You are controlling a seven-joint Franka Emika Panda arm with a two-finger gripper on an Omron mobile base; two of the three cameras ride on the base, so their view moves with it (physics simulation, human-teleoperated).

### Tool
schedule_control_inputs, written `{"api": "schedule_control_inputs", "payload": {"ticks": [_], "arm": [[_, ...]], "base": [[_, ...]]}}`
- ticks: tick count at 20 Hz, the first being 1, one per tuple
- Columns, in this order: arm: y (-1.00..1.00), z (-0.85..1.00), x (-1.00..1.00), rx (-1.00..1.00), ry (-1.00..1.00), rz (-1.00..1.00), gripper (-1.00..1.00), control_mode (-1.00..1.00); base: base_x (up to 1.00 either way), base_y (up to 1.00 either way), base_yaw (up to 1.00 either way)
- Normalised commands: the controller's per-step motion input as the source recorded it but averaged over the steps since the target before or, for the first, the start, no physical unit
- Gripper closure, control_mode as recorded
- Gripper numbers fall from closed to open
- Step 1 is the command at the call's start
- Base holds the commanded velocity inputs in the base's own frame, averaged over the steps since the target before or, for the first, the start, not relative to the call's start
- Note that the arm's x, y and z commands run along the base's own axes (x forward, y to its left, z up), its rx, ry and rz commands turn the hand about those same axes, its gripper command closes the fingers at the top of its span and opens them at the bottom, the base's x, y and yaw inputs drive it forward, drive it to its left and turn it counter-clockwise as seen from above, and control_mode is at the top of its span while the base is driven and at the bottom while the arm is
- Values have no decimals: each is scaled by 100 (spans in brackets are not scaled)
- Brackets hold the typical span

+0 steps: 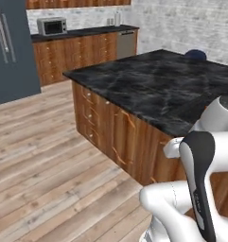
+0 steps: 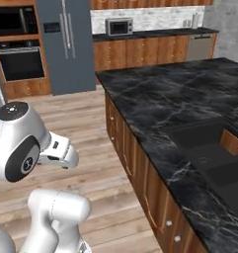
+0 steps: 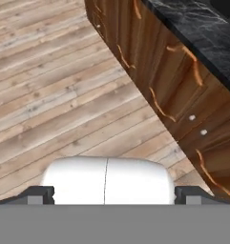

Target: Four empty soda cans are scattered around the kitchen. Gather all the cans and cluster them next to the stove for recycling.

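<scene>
Hand view: jaws spread wide and gripping nothing, both dark tips at the lower edge; gripper (image 3: 107, 195) looks down on wood plank floor (image 3: 54, 95) beside the island's brown cabinet fronts (image 3: 178, 90).
Left base view: black marble bench (image 1: 158, 85) on the island, blue stool back (image 1: 196, 54) beyond it, microwave (image 1: 52, 26) on the far bench, grey refrigerator (image 1: 11, 52).
Right base view: sunken sink (image 2: 209, 148) in the island top, wall oven (image 2: 21, 62).
Soda cans: location cannot be told from these views; stove likewise.
Handling, judged: empty cans are light, thin-walled, easily dented, smooth; best gripped mid-body across the width, gently.
</scene>
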Motion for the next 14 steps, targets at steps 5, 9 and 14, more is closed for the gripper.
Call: {"api": "schedule_control_inputs", "payload": {"ticks": [5,9,14], "arm": [[0,0,0,0,0,0,-100,100],[0,0,0,0,0,0,-100,100],[0,0,0,0,0,0,-100,100]], "base": [[0,-2,-60],[0,0,-62],[0,2,-51]]}}
